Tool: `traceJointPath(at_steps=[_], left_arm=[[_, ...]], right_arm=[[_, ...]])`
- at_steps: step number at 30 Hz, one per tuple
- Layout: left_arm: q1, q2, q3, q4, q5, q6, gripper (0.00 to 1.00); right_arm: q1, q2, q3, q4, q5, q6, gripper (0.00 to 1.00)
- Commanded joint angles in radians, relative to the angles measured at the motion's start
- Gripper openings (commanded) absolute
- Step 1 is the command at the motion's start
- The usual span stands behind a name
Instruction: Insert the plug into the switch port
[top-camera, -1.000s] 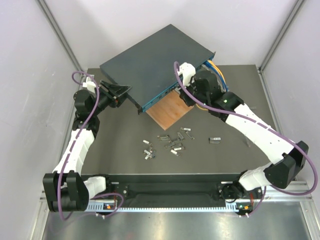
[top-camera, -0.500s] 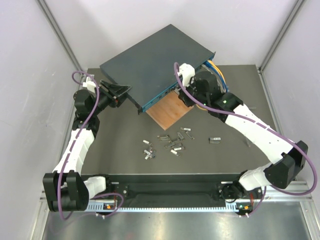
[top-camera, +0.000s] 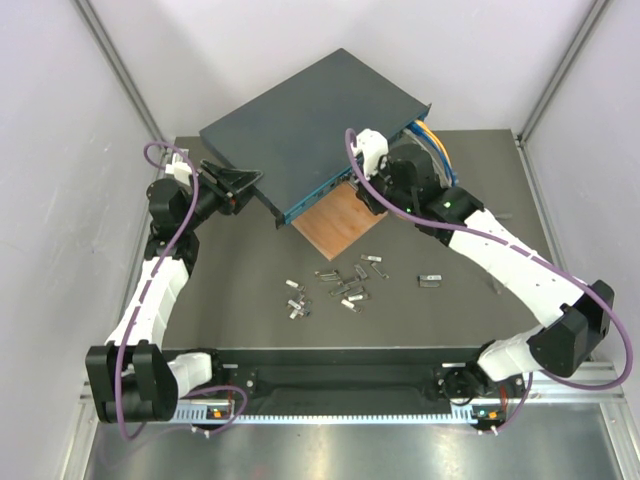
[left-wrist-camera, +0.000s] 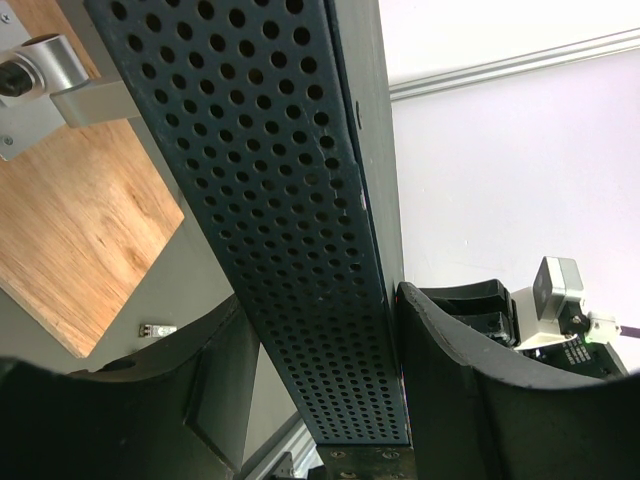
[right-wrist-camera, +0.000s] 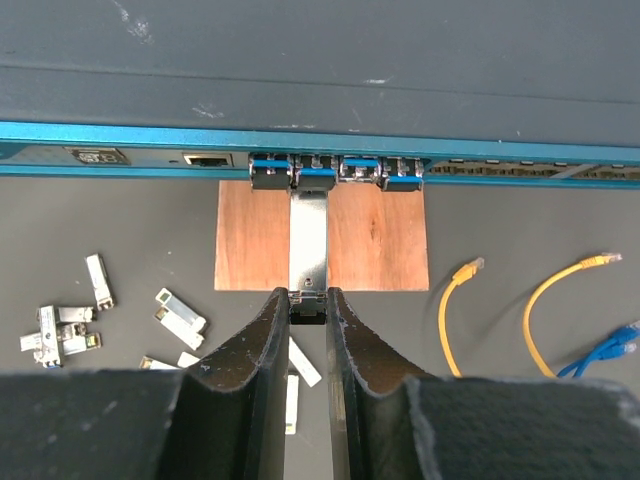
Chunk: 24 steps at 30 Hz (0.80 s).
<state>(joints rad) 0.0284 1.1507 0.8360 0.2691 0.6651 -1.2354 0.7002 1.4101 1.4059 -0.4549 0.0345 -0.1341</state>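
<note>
Moved since a second ago: the right arm's wrist has crept slightly toward the switch (top-camera: 310, 125); the left arm, the switch and the loose parts lie as before.
Switch position: at the back of the table (top-camera: 230, 290), turned diagonally, with its near edge resting over a brown board (right-wrist-camera: 370, 235).
Switch facing: the teal front face (right-wrist-camera: 320, 135) looks toward the right arm, and its long axis runs straight across the right wrist view.
Plug: a silver bar (right-wrist-camera: 309, 240) lying over the brown board, with its long axis square to the teal face.
Plug ends: the far end meets the row of sockets under a blue tab; the near end sits between the right fingers. How deep it sits cannot be told.
Sockets: four blue-tabbed modules (right-wrist-camera: 360, 168) sit side by side in the row; the sockets further right look unfilled.
Right gripper (right-wrist-camera: 308, 310): jaws nearly together, pinching the plug's near end.
Left gripper (left-wrist-camera: 330, 400): jaws spread wide, clamped over the switch's full height at its left corner, one finger on its top and one on its bottom.
Table, near side: loose modules (top-camera: 340, 285) are scattered in front of the board.
Table, right of the board: two yellow cables (right-wrist-camera: 455, 300) and a blue cable (right-wrist-camera: 600, 350) lie with free ends, well apart from the plug.
</note>
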Motion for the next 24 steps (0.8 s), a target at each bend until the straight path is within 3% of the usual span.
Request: traceJointPath(at_steps=[1, 24], left_arm=[[-0.013, 0.026, 0.035, 0.041, -0.022, 0.063, 0.00], [-0.013, 0.026, 0.028, 0.042, -0.022, 0.065, 0.00]], right_arm=[[-0.004, -0.003, 0.005, 0.082, -0.056, -0.025, 0.00], [-0.011, 0.082, 0.153, 0.105, -0.084, -0.021, 0.00]])
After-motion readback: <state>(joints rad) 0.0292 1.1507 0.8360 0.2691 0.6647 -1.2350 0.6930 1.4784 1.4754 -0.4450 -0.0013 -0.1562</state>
